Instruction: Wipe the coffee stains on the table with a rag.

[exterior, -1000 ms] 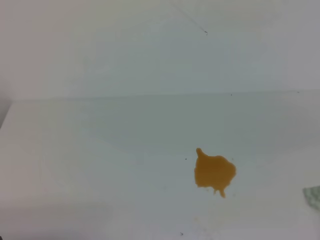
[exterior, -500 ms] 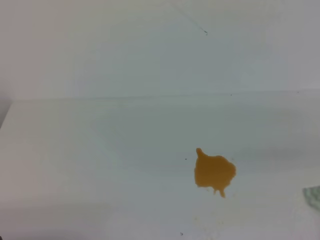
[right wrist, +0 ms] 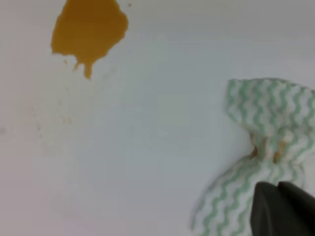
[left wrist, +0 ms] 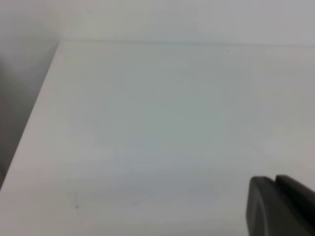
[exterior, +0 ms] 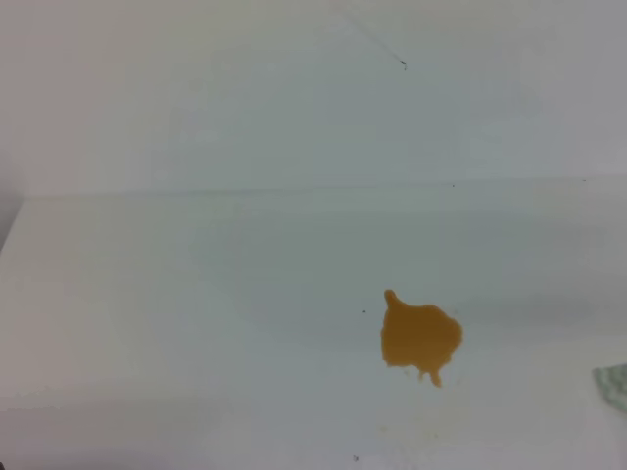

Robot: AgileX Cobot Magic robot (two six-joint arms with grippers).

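Observation:
The coffee stain [exterior: 421, 336] is an orange-brown blob on the white table [exterior: 196, 294], right of centre. It also shows at the top left of the right wrist view [right wrist: 88, 29], with faint tan specks [right wrist: 66, 119] below it. The rag [right wrist: 266, 128], white with green wavy stripes and a brownish spot, lies bunched on the table. Only its corner [exterior: 614, 384] shows at the exterior view's right edge. My right gripper [right wrist: 278, 209] hangs over the rag's near end, its dark fingers pressed together. My left gripper [left wrist: 275, 206] is over bare table, fingers together. Neither gripper shows in the exterior view.
The table's straight far edge [exterior: 294, 190] meets a white wall [exterior: 294, 98]. The table's left edge [left wrist: 34, 118] drops off to a dark gap. A tiny dark speck [exterior: 364, 311] lies left of the stain.

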